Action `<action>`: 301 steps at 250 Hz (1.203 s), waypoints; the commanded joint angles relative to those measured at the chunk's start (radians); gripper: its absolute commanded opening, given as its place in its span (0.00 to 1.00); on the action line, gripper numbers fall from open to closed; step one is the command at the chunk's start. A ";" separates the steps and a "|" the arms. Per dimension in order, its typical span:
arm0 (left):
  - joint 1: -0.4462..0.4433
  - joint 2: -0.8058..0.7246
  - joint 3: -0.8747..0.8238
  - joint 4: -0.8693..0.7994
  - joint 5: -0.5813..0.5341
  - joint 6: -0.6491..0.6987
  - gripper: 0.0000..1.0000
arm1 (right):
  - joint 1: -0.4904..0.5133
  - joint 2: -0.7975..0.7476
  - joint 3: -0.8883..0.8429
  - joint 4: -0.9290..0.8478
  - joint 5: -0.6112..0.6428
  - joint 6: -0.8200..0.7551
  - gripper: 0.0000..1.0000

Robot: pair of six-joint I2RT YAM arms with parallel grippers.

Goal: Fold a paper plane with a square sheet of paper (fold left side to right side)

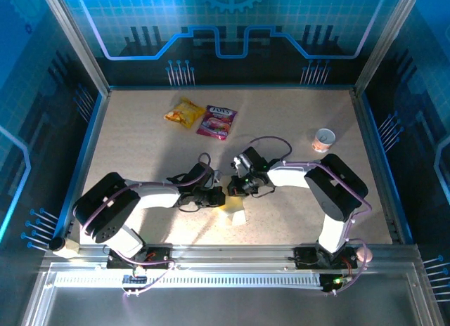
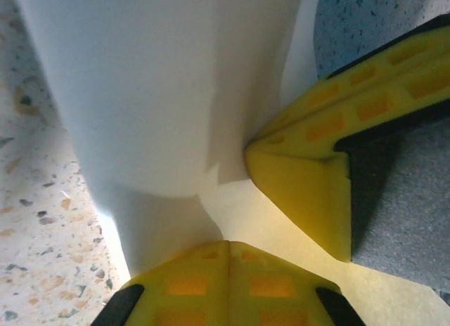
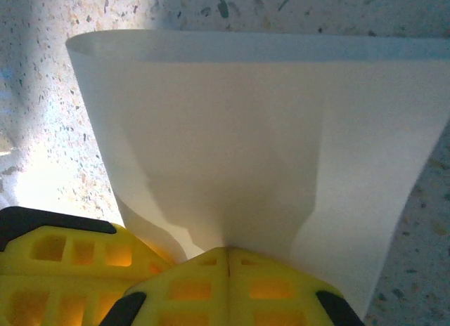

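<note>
– Near table centre, what have you got?
– Sheet of paper [image 1: 238, 213], plain white, no writing on it. My left gripper [image 2: 228, 254] and right gripper [image 3: 228, 256] are both clamped on it, side by side. The sheet curves away from the tips.
– Any labels about?
– Far side of the table [image 1: 140, 150]: yellow snack packet [image 1: 184, 113] just beside pink snack packet [image 1: 216, 121]. White lettering on the pink, too small to read. Small cup [image 1: 324, 139] at right, well apart.
</note>
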 commanded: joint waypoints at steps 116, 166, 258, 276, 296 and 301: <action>-0.025 -0.108 -0.120 -0.071 0.014 -0.001 0.05 | -0.068 0.072 -0.051 -0.111 0.093 -0.001 0.00; -0.051 -0.173 -0.192 -0.072 0.006 -0.042 0.06 | -0.068 0.070 -0.055 -0.108 0.088 -0.002 0.00; 0.039 -0.298 -0.100 -0.124 0.028 -0.036 0.09 | -0.071 0.059 -0.103 -0.036 0.088 0.039 0.00; 0.045 -0.276 -0.073 -0.114 0.039 -0.024 0.09 | -0.071 0.059 -0.104 -0.033 0.090 0.044 0.00; 0.045 -0.231 -0.053 -0.070 0.057 -0.028 0.09 | -0.071 0.065 -0.096 -0.040 0.096 0.038 0.00; 0.045 -0.217 -0.049 -0.056 0.065 -0.030 0.08 | -0.071 0.067 -0.094 -0.041 0.098 0.037 0.00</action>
